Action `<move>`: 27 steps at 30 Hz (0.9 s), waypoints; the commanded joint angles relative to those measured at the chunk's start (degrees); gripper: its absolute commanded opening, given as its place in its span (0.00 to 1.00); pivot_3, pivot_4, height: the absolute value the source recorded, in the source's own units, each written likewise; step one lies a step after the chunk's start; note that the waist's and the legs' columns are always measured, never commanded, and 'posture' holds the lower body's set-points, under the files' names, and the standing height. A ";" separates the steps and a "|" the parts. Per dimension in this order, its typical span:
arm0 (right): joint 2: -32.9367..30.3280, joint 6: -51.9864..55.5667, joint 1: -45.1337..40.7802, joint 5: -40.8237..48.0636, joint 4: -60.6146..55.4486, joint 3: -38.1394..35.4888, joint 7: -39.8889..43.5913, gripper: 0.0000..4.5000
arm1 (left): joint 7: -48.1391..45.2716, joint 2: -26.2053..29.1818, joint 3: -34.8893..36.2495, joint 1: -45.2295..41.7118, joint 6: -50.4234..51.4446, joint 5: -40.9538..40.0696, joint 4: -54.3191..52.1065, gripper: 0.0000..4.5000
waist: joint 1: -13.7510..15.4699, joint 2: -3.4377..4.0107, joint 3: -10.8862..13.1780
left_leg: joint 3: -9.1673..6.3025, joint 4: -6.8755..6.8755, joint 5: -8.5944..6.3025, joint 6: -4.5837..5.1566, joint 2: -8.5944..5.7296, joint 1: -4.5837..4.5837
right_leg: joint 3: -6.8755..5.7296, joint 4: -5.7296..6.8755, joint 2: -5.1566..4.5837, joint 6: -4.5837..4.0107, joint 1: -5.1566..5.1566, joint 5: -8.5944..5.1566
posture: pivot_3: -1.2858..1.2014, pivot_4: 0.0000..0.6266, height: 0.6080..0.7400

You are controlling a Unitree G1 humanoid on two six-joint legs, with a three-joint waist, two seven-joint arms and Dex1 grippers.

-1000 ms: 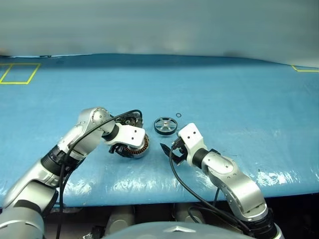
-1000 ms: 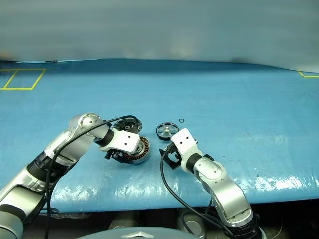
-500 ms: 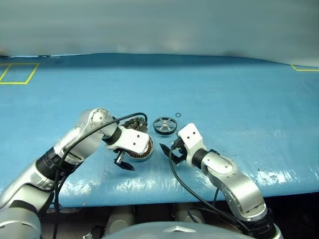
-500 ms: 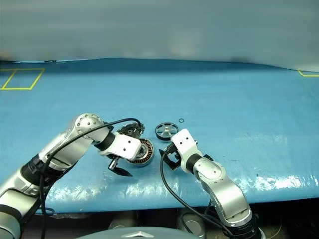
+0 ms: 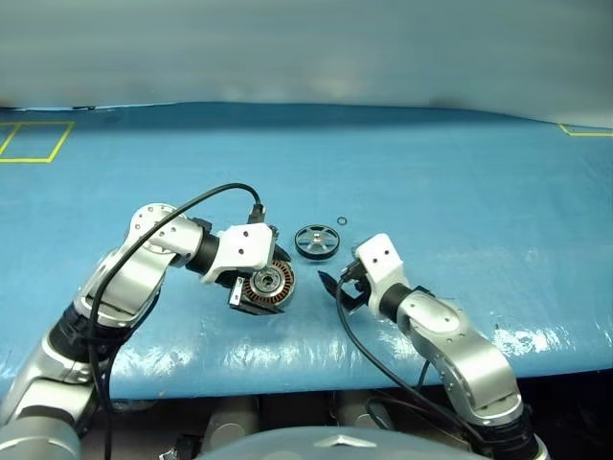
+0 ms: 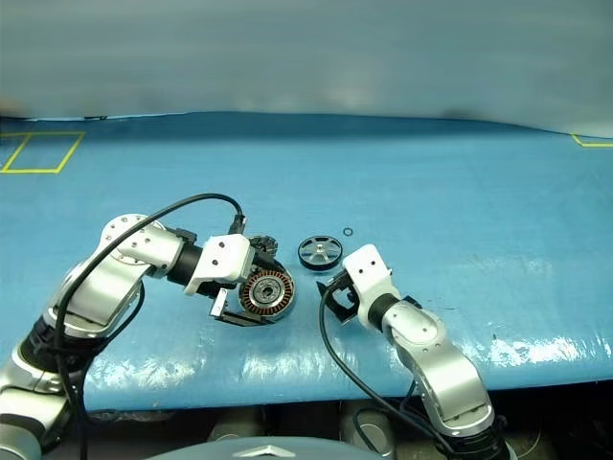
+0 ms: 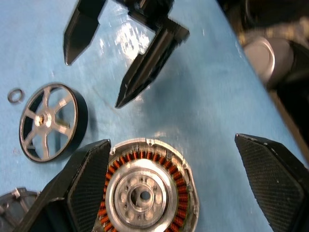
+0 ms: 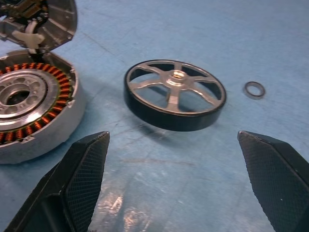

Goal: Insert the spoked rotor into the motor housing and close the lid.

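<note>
Near the table's [image 5: 498, 182] front edge, the right gripper [image 5: 337, 286] stands spread, empty. Beside it, the left gripper [image 5: 251, 295], clamped a second ago, has opened and lifted off the motor housing [image 5: 267, 285], which lies flat, copper windings facing up. Its hinged lid [image 8: 46, 19] stands tilted behind. Farther back lies the spoked rotor [image 5: 317, 241], flat, beside a tiny ring [image 5: 342, 221].

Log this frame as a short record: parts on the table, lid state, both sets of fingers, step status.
rotor: dark grey spoked rotor lying flat on the blue table cover, apart from the housing
housing: round grey motor housing with copper windings, empty
lid: hinged grey lid standing open
ring: tiny thin ring beside the rotor
left gripper: fingers open, holding nothing
right gripper: fingers open, facing the rotor
status: rotor not yet inserted
</note>
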 commanded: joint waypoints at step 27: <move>1.39 -0.51 -30.84 -4.32 30.59 -1.41 -0.92 1.00 | 35.51 -23.36 9.88 41.70 -42.05 -3.25 3.42 0.99 | 0.34 0.04 0.01 | 0.19 -0.09 0.04 -0.07 -0.02 0.14 | 0.09 -0.10 -0.05 -0.04 0.04 0.13 | 0.52 0.24 1.00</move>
